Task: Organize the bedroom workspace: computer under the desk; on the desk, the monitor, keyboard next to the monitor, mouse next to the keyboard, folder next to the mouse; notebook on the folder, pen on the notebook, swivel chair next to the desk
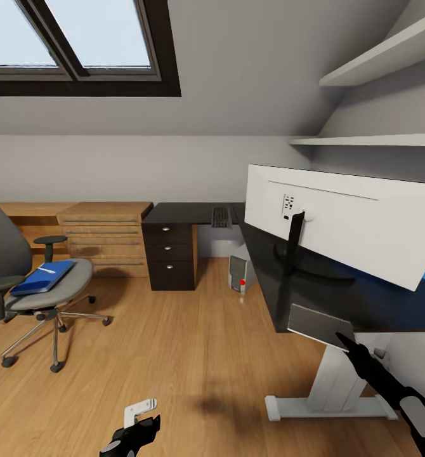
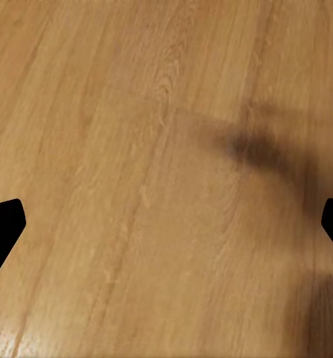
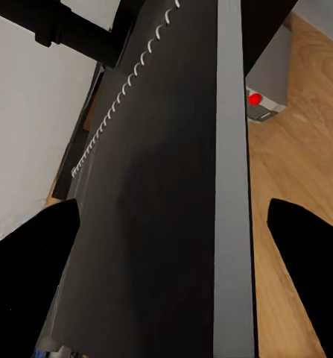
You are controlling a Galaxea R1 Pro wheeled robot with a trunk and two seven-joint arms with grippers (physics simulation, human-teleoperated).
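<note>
Mid-tidy in the attic bedroom: the left end effector [image 1: 136, 431] hangs spread over bare floor, while the right end effector [image 1: 352, 346], fingers wide, reaches the near edge of the tabletop [image 1: 339, 311] where a dark spiral-bound notebook [image 1: 317, 325] overhangs. The monitor [image 1: 346, 222] already stands on the tabletop; the keyboard [image 1: 221, 216] lies at its far end, the computer [image 1: 243, 273] beneath. Still to come: the blue folder [image 1: 44, 277] and pen [image 1: 45, 270] sit on the swivel chair [image 1: 35, 285], the pen on top of the folder.
</note>
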